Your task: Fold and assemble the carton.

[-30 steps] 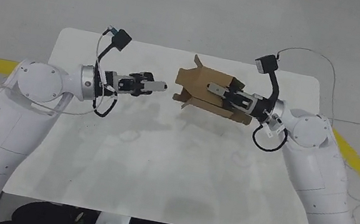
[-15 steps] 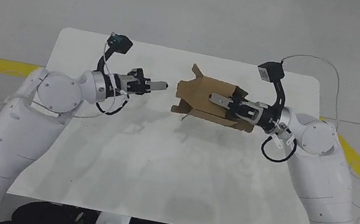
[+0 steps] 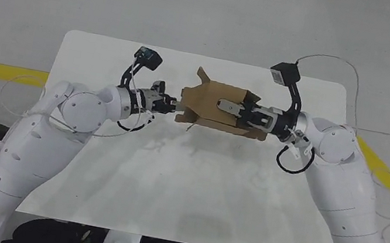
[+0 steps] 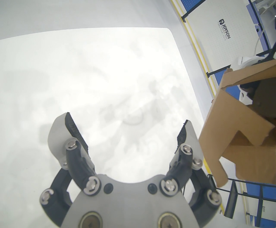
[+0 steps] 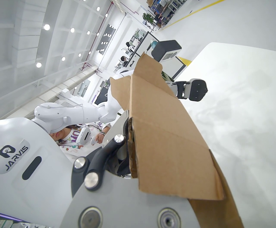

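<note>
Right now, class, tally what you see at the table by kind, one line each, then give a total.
carton: 1
grippers: 2, the left gripper open, the right gripper shut on the carton
table: 1
Total: 4

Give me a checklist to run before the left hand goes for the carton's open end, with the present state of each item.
1. Left hand open and empty: ok, the jaws stand apart with nothing between them.
2. Right hand gripping the carton: ok, it is clamped on a wall panel.
3. End flaps folded in: not ok, they splay outward.
4. A flap between the left hand's jaws: not ok, the nearest flap lies beside them, outside the gap.
5. Carton lifted clear of the table: ok, the right hand holds it up.
</note>
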